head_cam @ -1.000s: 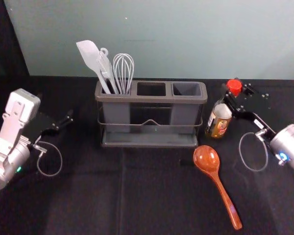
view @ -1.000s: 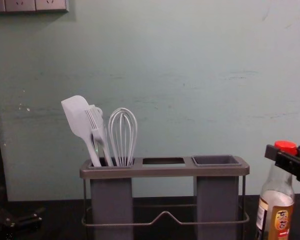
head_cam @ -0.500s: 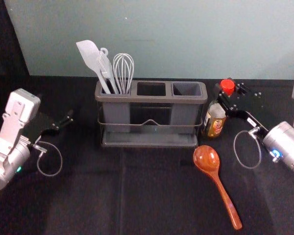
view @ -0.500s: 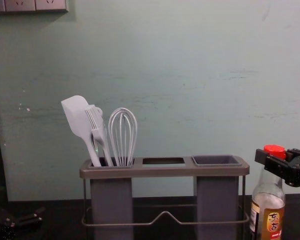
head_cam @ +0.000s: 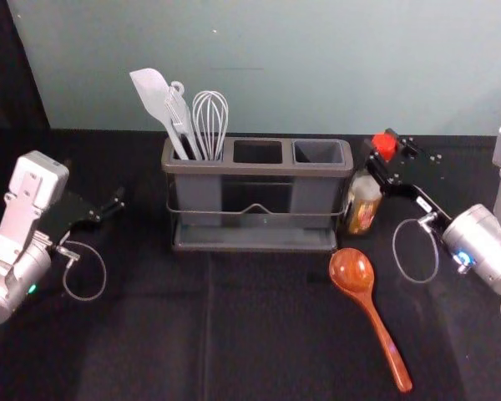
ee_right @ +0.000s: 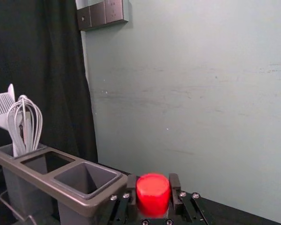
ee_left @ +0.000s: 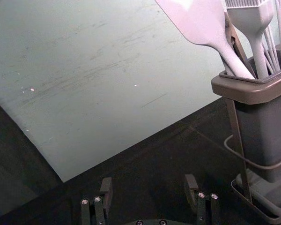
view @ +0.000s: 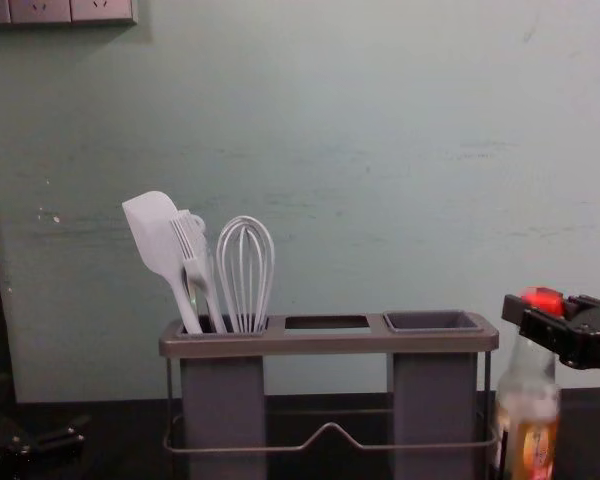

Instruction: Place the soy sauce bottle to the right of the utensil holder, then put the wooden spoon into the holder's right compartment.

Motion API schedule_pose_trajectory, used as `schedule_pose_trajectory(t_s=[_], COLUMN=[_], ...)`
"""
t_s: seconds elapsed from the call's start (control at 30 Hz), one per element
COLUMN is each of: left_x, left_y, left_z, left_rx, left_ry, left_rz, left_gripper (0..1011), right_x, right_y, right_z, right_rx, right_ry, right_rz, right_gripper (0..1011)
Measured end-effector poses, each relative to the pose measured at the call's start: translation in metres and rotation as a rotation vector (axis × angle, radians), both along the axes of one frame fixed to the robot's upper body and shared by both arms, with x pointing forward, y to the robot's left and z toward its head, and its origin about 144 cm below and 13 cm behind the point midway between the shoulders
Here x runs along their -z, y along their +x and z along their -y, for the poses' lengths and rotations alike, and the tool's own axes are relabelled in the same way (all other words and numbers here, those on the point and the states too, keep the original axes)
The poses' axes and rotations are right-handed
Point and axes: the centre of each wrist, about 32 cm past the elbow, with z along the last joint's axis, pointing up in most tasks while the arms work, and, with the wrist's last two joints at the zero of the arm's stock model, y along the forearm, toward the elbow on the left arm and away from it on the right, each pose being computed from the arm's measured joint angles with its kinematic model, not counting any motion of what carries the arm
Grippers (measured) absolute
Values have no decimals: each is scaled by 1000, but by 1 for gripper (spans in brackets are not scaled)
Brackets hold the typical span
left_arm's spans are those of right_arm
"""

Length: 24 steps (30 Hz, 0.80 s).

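At the bottle's cap, my right gripper (head_cam: 387, 154) is opening, letting go of the soy sauce bottle (head_cam: 364, 205), just right of the utensil holder (head_cam: 259, 165). In the right wrist view the red cap (ee_right: 153, 194) sits between the fingertips of my right gripper (ee_right: 153, 187). The chest view has the bottle (view: 527, 420) upright beside the holder's right end. The wooden spoon (head_cam: 369, 305) lies on the table, bowl toward the holder. My left gripper (head_cam: 104, 209) is parked at the left; in the left wrist view this gripper (ee_left: 149, 190) stands open and empty.
A white spatula (head_cam: 156, 102), a brush and a whisk (head_cam: 210, 121) stand in the holder's left compartment. The middle and right compartments are empty. Behind the black-covered table (head_cam: 134, 334) rises a pale wall.
The right gripper and the bottle have moved left together, closer to the holder's right end. The left arm, the holder and the spoon have stayed where they were.
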Motion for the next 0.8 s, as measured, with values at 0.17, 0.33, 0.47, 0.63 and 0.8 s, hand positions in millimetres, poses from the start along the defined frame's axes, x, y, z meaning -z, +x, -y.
schedule_pose_trajectory(t_s=[0.17,0.33,0.47,0.63,0.8], left_x=[0,0,0,0,0], left_y=[0,0,0,0,0], left_z=[0,0,0,0,0], left_rx=[0,0,0,0,0], left_ry=[0,0,0,0,0], left_rz=[0,0,0,0,0], left_gripper=[1005,1005,1005,1005,1005], right_x=[0,-1,-6,-14,-21], right_y=[2,3,2,-5,-13], right_z=[-2,-3,-3,1,4], right_rx=[6,5,4,12,17], right_ry=[5,7,12,24,29], right_rz=[-2,-3,9,37,55], right_gripper=[528,728,852,967,1000])
